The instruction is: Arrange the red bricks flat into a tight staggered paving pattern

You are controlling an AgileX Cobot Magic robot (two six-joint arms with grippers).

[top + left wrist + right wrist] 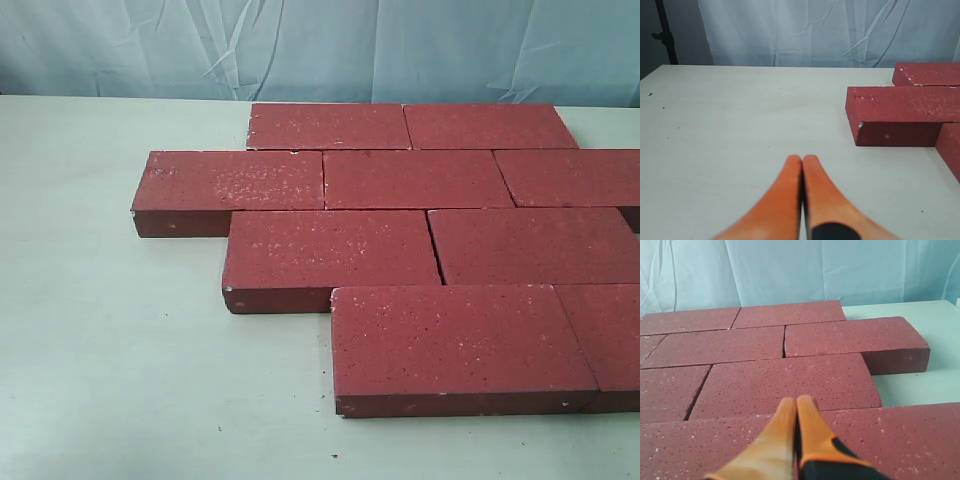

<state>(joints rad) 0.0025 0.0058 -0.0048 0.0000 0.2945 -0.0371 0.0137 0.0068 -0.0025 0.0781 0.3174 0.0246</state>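
A wrinkled pale blue cloth (pixel 120 50) hangs behind a pale counter (pixel 100 350). The red bricks (pixel 420 180) lie flat in four staggered rows, from near the counter's back edge by the cloth towards its front. Most seams are close, though a thin slanted gap (pixel 433 245) shows in the third row.

The left gripper (pixel 801 162) is closed and empty over bare counter beside the end of a brick (pixel 900 115). The right gripper (pixel 796 405) is also pressed together and holds nothing, well above the paved bricks.

The pattern looks nearly done. The main risk is a nudge to close that gap: too hard a push could slide a neighbouring brick and open other seams.
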